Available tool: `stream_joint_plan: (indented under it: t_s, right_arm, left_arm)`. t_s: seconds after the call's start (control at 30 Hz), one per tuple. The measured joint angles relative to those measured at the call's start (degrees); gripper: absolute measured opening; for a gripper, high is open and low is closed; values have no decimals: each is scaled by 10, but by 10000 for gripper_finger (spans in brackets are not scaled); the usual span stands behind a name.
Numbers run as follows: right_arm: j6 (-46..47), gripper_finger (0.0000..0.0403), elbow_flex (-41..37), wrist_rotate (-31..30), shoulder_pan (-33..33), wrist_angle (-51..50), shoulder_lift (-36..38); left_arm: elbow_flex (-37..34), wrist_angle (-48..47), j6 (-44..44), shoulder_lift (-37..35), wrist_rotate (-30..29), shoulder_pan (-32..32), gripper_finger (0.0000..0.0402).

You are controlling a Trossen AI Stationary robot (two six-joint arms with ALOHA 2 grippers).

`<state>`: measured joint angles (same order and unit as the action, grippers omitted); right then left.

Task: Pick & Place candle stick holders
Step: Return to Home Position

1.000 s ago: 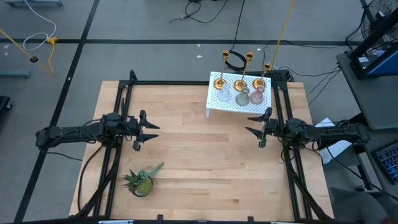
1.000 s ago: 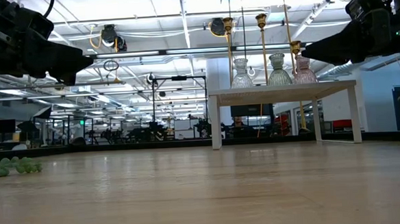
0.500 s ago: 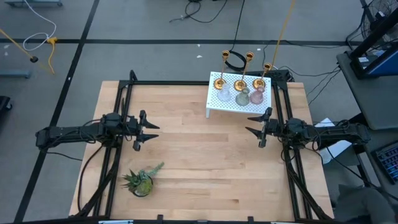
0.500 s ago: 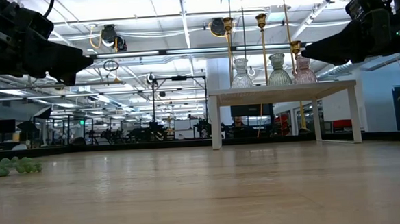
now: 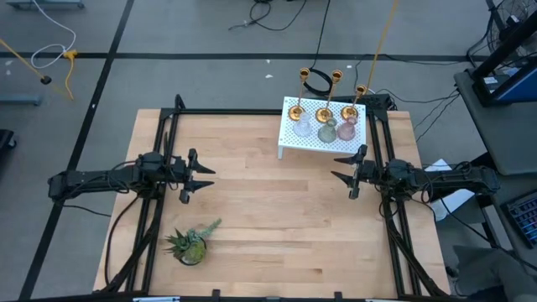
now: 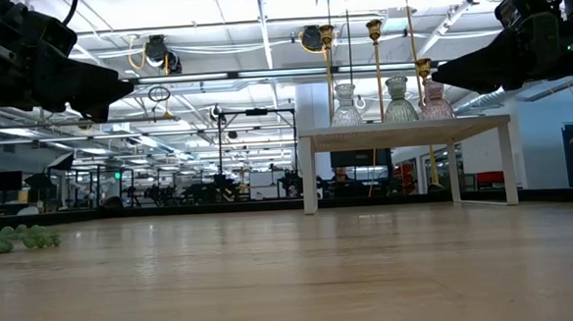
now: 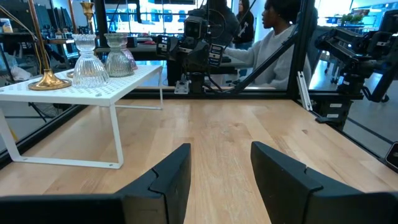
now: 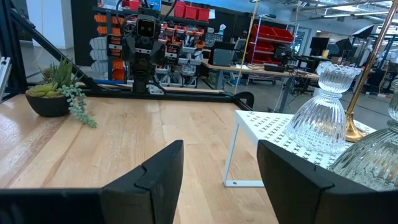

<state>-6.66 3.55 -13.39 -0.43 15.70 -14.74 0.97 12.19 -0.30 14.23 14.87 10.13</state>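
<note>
Six candle stick holders stand on a small white perforated shelf [image 5: 312, 139] at the table's far right: three brass-gold ones [image 5: 295, 109] in the back row and three squat glass ones [image 5: 326, 130] in front. They also show in the low view [image 6: 398, 101] and both wrist views [image 7: 91, 62] [image 8: 324, 112]. My left gripper [image 5: 204, 176] is open and empty above the table's left middle. My right gripper [image 5: 342, 176] is open and empty just on the near side of the shelf.
A small spiky green potted plant [image 5: 190, 243] sits near the table's near left corner. Black frame rails [image 5: 159, 143] run along both sides of the table. A person sits beyond the table in the left wrist view [image 7: 261, 43]. Bare wood lies between the grippers.
</note>
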Motion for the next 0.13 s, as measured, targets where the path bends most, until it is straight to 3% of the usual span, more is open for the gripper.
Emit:
stream_joint_plan:
  t_s: [0.13]
  right_arm:
    - [0, 196, 0, 0, 0, 0, 0]
  left_arm:
    - [0, 0, 0, 0, 0, 0, 173]
